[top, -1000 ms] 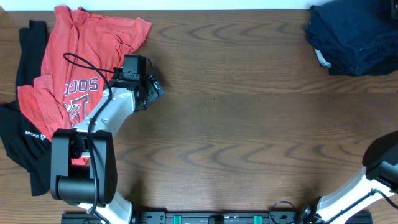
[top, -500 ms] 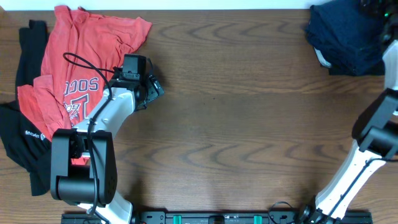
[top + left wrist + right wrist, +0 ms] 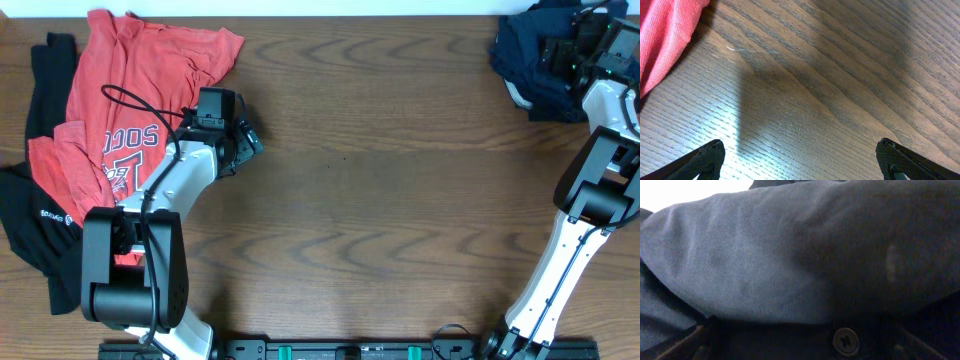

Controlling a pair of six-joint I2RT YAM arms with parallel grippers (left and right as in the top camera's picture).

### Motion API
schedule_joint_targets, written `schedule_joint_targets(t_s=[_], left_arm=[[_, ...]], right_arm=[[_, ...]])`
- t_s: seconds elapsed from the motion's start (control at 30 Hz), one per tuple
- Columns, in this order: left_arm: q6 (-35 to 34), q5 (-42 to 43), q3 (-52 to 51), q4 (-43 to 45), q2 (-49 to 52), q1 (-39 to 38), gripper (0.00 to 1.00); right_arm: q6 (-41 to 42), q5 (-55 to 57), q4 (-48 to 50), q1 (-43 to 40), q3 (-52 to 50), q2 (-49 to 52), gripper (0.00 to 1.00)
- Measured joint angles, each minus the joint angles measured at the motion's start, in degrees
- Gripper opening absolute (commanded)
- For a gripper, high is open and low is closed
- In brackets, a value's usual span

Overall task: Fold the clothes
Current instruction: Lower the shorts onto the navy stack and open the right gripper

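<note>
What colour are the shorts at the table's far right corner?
Dark navy blue; the shorts show best in the right wrist view.

Wooden table [image 3: 400, 220], red T-shirt [image 3: 130, 90], black garment [image 3: 25, 225], navy shorts [image 3: 525, 55], seemingly crumpled

Our left arm [image 3: 185, 175] rises from the near left corner and folds at the elbow, forearm reaching away and rightward, wrist turned to the right. The left jaws are spread wide. Our right arm [image 3: 550, 265] stretches almost straight to the far right corner, wrist angled leftward, the right jaws likewise parted wide.
</note>
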Motion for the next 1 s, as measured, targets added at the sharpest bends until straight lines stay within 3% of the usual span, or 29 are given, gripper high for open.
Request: schedule_joint_targets(t_s=[0.5, 0.77, 1.0], left_arm=[[0.04, 0.00, -0.02, 0.00, 0.00, 0.00, 0.98], [0.09, 0.00, -0.02, 0.04, 0.00, 0.00, 0.98], [0.11, 0.00, -0.02, 0.04, 0.00, 0.00, 0.98]], right_arm=[[0.11, -0.55, -2.75, -0.26, -1.86, -6.47, 0.99], [0.33, -0.42, 7.43, 0.00, -1.97, -14.34, 0.99], [0.26, 1.88, 15.91, 0.94, -1.81, -12.26, 0.99]])
